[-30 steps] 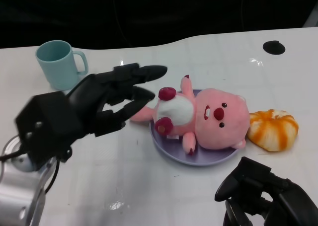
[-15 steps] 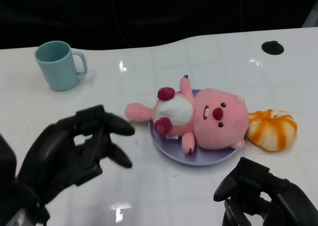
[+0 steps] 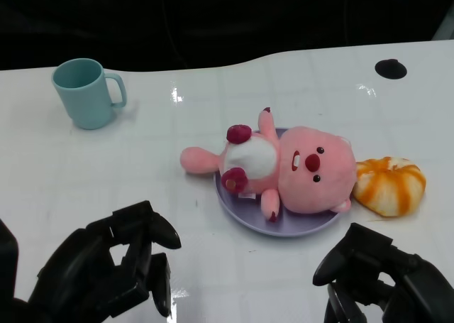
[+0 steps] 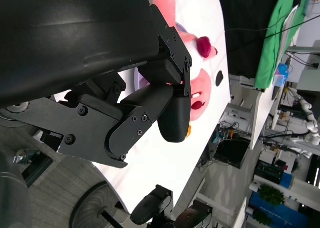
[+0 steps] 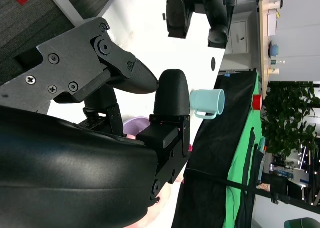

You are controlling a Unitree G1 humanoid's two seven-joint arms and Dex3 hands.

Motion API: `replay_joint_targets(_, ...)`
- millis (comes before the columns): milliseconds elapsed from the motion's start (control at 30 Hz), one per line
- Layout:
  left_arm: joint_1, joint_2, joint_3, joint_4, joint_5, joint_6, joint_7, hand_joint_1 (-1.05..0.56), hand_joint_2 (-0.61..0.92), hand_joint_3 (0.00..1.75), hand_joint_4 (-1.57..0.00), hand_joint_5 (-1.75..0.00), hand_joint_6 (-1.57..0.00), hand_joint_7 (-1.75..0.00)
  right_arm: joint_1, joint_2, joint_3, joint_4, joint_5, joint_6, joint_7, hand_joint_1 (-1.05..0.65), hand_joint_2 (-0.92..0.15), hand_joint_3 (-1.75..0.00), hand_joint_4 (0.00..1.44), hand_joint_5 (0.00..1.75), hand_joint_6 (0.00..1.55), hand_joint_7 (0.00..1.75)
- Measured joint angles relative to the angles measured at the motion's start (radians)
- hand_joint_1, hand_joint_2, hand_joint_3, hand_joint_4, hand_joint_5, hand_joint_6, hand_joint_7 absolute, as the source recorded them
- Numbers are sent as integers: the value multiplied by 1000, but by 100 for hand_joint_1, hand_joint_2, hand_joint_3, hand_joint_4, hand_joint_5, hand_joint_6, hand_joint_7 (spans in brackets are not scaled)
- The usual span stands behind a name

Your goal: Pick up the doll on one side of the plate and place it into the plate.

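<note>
The pink plush doll (image 3: 298,168) lies on its back across the purple plate (image 3: 301,230), with its tail sticking out over the plate's left rim. My left hand (image 3: 106,275) hovers low at the near left, well clear of the doll, fingers loosely bent and holding nothing. My right hand (image 3: 386,284) sits at the near right, below the plate, also holding nothing. The left wrist view shows the doll (image 4: 202,85) beyond my left hand's fingers (image 4: 172,115). A sliver of the plate (image 5: 136,124) shows in the right wrist view.
A teal mug (image 3: 86,92) stands at the far left and also appears in the right wrist view (image 5: 207,101). An orange-and-white plush piece (image 3: 389,184) lies against the plate's right side. A black round spot (image 3: 390,68) marks the far right of the table.
My left hand has drawn back from the doll toward the near left edge, and its fingers have bent inward. The doll, the plate and the right hand have stayed put.
</note>
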Motion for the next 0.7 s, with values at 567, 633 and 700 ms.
replay_joint_targets(567, -9, 1, -39, 39, -3, 13, 2, -5, 41, 150, -93, -175, -76, -166, -5, 0, -48, 60, 26, -61, 29, -24, -60, -112, 62, 174, 52, 149)
replay_joint_targets(633, -10, 1, -39, 39, -3, 16, 2, -5, 41, 150, -93, -175, -76, -167, -5, 0, -49, 66, 26, -69, 29, -24, -61, -111, 61, 174, 52, 149)
replay_joint_targets(700, -12, 2, -39, 42, -2, 16, 2, -6, 40, 151, -94, -175, -75, -168, -5, 0, -49, 68, 26, -73, 29, -24, -61, -111, 61, 174, 52, 149)
